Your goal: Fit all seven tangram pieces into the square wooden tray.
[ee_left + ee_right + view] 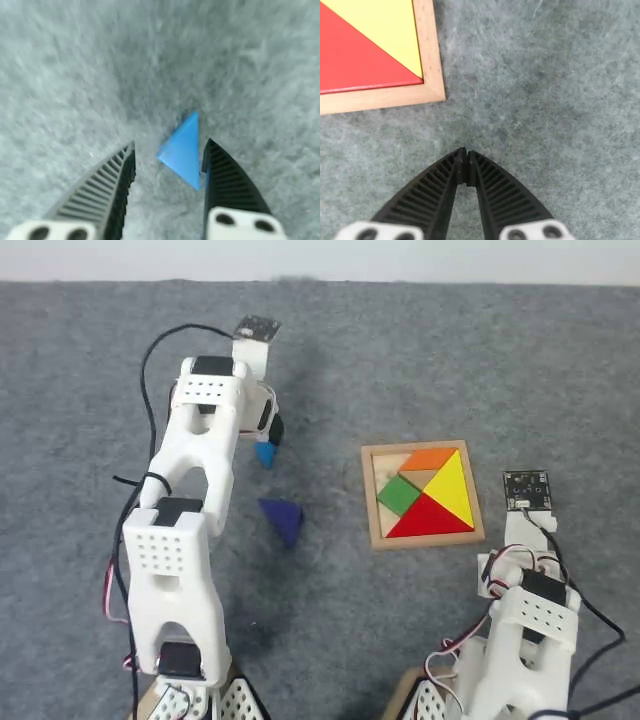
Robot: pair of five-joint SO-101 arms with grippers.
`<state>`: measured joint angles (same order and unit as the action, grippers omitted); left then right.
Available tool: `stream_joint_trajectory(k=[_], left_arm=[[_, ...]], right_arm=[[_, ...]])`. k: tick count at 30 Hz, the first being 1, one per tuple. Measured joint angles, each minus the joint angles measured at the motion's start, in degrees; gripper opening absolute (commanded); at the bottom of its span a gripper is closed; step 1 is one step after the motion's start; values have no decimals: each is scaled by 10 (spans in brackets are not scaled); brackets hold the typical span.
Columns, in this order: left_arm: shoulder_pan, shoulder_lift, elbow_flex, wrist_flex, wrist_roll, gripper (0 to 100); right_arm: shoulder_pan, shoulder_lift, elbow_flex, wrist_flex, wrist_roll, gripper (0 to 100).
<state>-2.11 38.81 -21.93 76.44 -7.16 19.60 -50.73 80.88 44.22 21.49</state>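
Grey felt (400, 360) bears the wooden tray (367, 498), partly filled. The right gripper (466, 152), fingers together, hangs by its corner. The left gripper (170, 144) stands parted. The dark blue triangle (284, 518) lies loose; the light blue triangle (182, 150) sits between the parted fingers.

This looks like a robotics lab bench or hobby test rig. A grey felt mat (420, 360) covers the table up to a plain pale wall (400, 258). A white plastic left arm (190, 470) and a matching right arm (535, 625) stand on it, with loose black cables (148, 360) and a bare camera circuit board (527, 490) exposed. A square wooden tray (370, 502) lies on the felt.
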Motion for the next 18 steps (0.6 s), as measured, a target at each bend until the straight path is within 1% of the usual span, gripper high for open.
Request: stream_joint_trajectory(k=[5,13,18], left_arm=[[14,4,-3,3,-4,213],[14,65,-22,11,-6,211],[20,77,-48,37,-4,146]], right_arm=[[0,0,0,0,0,9],[0,0,0,0,0,9],[0,0,0,0,0,9]])
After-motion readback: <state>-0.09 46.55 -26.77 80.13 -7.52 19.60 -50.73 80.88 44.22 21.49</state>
